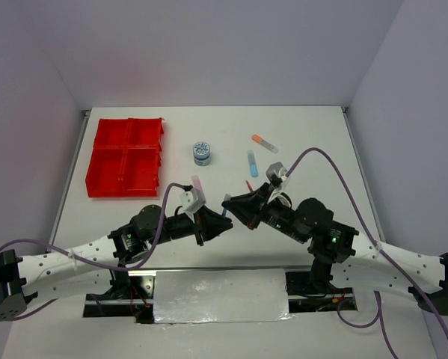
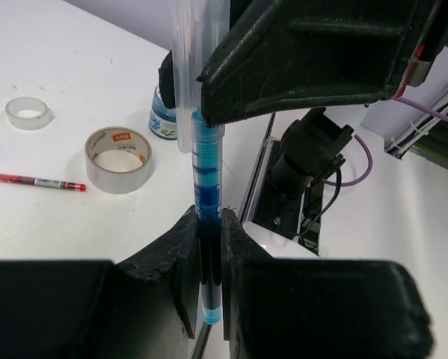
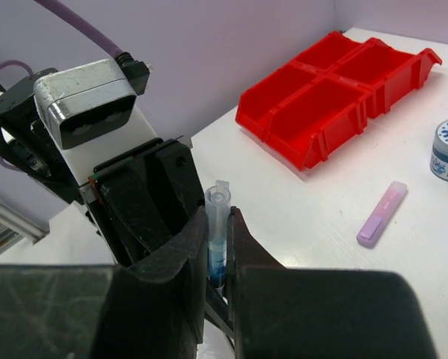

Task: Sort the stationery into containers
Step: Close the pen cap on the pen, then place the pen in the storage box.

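White table (image 1: 321, 134), pale walls (image 1: 209, 45), shiny metal plate (image 1: 220, 295)

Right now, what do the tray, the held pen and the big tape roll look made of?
Tray: glossy moulded plastic, uniform red with highlights.
Pen: clear plastic barrel, blue ink showing through.
Tape roll: likely clear film on a card core; brownish printed inner ring.

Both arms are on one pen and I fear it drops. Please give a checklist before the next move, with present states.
1. Left end effector shut on the blue pen: ok.
2. Right end effector shut on the same pen: ok.
3. Pen straight, not bent: ok.
4. Red tray compartments free to receive it: ok.
5. Right grip firm enough to hold alone: cannot tell.
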